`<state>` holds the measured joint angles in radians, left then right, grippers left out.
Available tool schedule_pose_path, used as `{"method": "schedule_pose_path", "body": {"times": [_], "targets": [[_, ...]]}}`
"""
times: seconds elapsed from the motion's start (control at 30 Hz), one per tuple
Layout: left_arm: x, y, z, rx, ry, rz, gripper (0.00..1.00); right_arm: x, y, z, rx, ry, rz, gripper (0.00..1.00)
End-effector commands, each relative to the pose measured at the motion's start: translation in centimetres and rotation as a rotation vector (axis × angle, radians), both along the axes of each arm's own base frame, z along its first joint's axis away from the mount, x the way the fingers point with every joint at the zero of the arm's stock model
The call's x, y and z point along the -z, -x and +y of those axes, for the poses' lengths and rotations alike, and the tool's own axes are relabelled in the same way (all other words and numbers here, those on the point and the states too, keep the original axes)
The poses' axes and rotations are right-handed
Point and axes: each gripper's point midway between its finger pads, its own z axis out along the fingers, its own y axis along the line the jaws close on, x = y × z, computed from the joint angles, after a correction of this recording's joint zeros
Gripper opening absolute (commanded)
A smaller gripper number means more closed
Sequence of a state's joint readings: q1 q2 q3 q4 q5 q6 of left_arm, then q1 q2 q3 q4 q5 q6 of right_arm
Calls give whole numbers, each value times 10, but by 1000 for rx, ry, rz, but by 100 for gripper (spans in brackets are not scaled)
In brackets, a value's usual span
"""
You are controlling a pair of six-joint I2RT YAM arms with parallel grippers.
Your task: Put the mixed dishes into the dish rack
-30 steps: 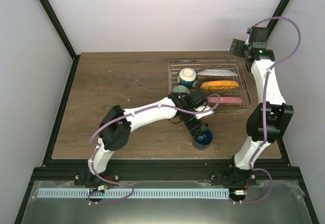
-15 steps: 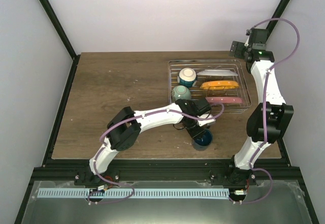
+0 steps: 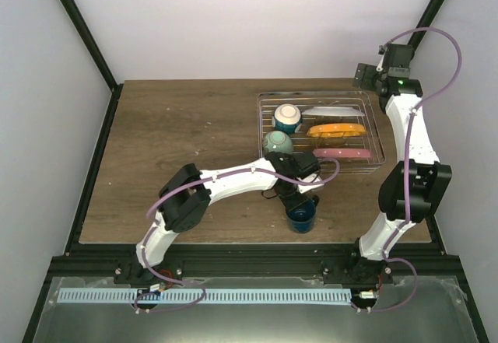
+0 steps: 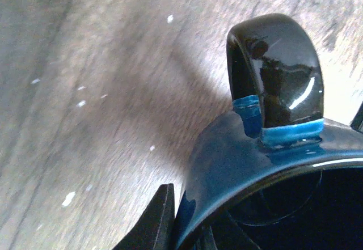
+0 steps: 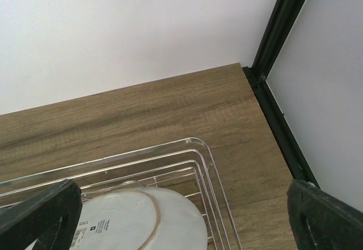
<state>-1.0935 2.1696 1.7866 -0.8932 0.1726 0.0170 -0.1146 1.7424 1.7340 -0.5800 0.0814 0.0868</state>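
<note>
Clearly the left gripper (image 3: 298,206) has its jaws pinched tight on the side wall of the dark blue mug (image 3: 301,219), which sits directly under the wrist, over the table (image 3: 179,133) and close to its near edge. From the left wrist camera one black finger (image 4: 157,219) presses against the outside of the glossy wall. The mug's dark hollow opens to the right of it, and the looped handle (image 4: 278,68) sticks out on the side away from the fingers. The second finger seems to be inside the cup, though it is dark against dark and hard to make out. Whether the mug's base touches the wood I cannot tell.

The dish rack (image 3: 373,129) lies beyond the left gripper, toward the far right of the table, near the mug but apart from it. Closest to that gripper in the rack is the pale green bowl (image 3: 277,142), with the cream bowl (image 3: 287,117) behind it. To their right three plates stand on edge: the pink dotted plate (image 3: 342,153) nearest, the orange dotted plate (image 3: 336,130) next, and a white-backed plate (image 3: 331,110) farthest.

The right gripper (image 3: 364,71) hangs above the rack's far right corner, fingers spread wide with nothing between them. Below it lie the rack's wire rim and the white-backed plate.
</note>
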Motion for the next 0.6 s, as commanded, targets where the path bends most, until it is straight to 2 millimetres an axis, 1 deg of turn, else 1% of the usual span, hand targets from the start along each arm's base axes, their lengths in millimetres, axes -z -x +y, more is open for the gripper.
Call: {"method": "schedule_pose_path", "body": {"times": [0.0, 0.1, 0.3, 0.4, 0.5, 0.57], "targets": [[-71, -21, 5, -48, 106, -181, 0, -19, 11, 3, -18, -22, -31, 100], [-105, -37, 18, -97, 119, -312, 0, -14, 13, 13, -52, -75, -16, 100], [-163, -90, 69, -231, 11, -643, 0, -1, 16, 34, -120, -197, 25, 100], [-194, -120, 95, -276, -38, -845, 0, 1, 15, 48, -172, -266, 51, 95], [-218, -151, 119, -286, -117, -1068, 0, -6, 14, 61, -218, -323, 52, 92], [-238, -168, 130, -290, -144, -1209, 0, -10, 13, 69, -255, -361, 56, 93]]}}
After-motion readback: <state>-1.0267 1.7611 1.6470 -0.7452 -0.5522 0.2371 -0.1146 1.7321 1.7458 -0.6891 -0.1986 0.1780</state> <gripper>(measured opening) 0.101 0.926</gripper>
